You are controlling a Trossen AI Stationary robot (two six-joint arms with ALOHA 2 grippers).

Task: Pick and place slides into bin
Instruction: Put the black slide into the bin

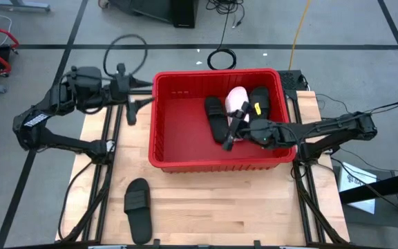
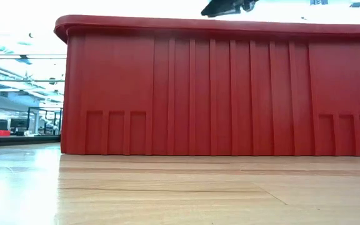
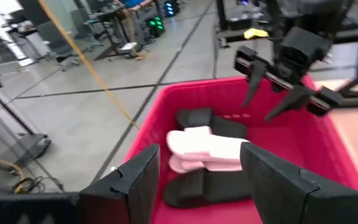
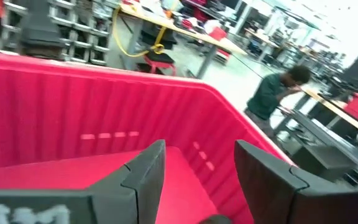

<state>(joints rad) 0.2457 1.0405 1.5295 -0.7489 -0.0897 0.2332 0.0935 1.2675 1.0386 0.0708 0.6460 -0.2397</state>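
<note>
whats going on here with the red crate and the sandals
Two robot arms are putting slides into a red bin. The right pincer hangs open and empty over the pile inside, where black slides and a pale pink one already lie. The left pincer is moving, open just outside the bin's left wall. One black slide is still on the table in front of the bin.
</note>
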